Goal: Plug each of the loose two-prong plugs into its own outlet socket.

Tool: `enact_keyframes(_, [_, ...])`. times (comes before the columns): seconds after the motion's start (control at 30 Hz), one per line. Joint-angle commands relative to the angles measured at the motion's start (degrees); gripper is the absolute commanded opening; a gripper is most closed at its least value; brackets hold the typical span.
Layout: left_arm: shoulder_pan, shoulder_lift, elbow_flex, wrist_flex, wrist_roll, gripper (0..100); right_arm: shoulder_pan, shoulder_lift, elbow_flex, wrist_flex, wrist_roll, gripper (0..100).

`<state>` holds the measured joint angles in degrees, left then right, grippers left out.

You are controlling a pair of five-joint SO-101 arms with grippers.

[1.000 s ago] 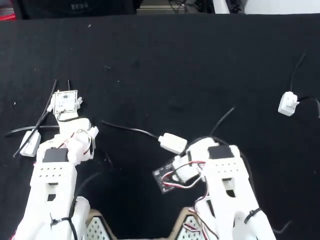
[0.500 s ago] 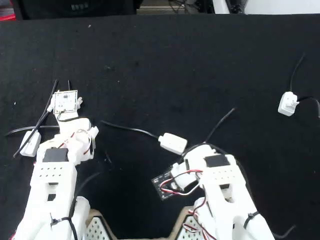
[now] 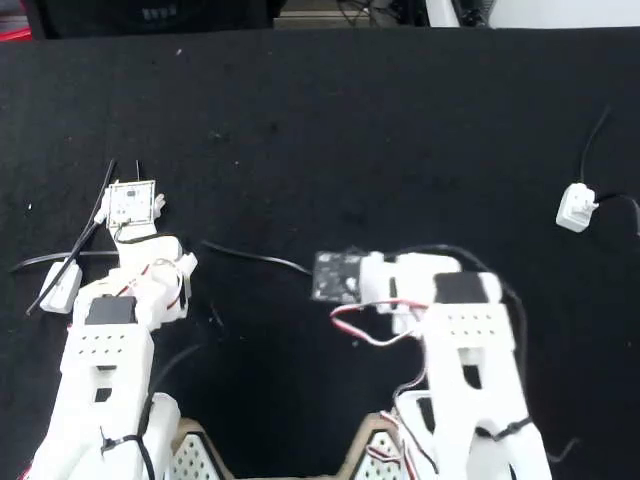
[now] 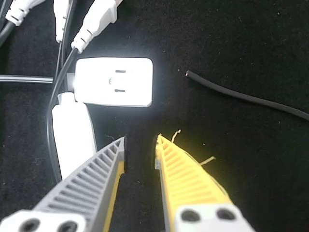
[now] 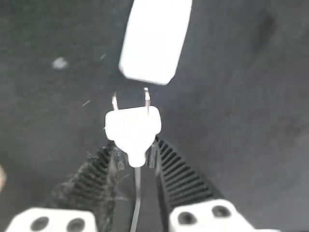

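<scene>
In the right wrist view my right gripper (image 5: 134, 145) is shut on a white two-prong plug (image 5: 133, 126). Its prongs point at a white socket block (image 5: 154, 41) a short gap ahead. In the high view the right arm (image 3: 455, 310) sits at the table's middle, over that block. My left gripper (image 4: 140, 141) hovers just short of a white outlet (image 4: 114, 81) with two slots. Its fingers stand a narrow gap apart with nothing between them. That outlet (image 3: 130, 202) lies at the left of the table, ahead of the left arm (image 3: 110, 320).
Beside the left outlet lie three white plugs (image 4: 96, 24) on black cords and a white block (image 4: 72, 133). A loose black cable (image 3: 250, 258) runs between the arms. Another white corded piece (image 3: 574, 208) lies far right, one more (image 3: 60, 285) at the left edge.
The right arm has risen a little with the plug. It now covers the white socket block that lay open to view in the middle. The left arm has kept still.
</scene>
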<state>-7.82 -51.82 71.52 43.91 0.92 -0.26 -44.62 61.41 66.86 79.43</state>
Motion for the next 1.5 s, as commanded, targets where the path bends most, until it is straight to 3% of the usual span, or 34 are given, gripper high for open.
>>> enact_keyframes(0.0, [-0.3, -0.4, -3.7, 1.6, -0.5, 11, 6.0, 3.3, -3.6, 3.2, -3.4, 1.1])
enact_keyframes(0.2, [-0.3, 0.1, -4.4, 2.2, -0.3, 11, 9.5, 19.1, -6.5, -6.6, -17.1, 1.5])
enact_keyframes(0.33, [-0.3, 0.1, -4.3, 2.2, -0.3, 11, 9.4, 28.2, -13.1, -6.6, -22.2, 4.1])
enact_keyframes(0.5, [-0.3, -0.2, -4.4, 2.3, -0.4, 11, 8.4, 33.9, -21.8, -0.1, -21.5, 18.4])
enact_keyframes(0.73, [-0.4, -0.3, -4.4, 2.3, -0.4, 11, 7.7, 41.6, -26.3, -4.6, -27.2, 17.7])
enact_keyframes(0.97, [-0.3, -0.3, -4.4, 2.3, -0.4, 11, 4.8, 47.5, -26.2, -3.6, -27.2, 17.7])
enact_keyframes(1.23, [-0.6, -0.3, -4.4, 2.3, -0.4, 11, 0.7, 41.1, -25.7, 3.3, -27.4, 17.6])
enact_keyframes(1.47, [-0.3, -0.3, -4.4, 2.3, -0.4, 11, -0.4, 33.5, -14.1, -3.5, -27.5, 17.6])
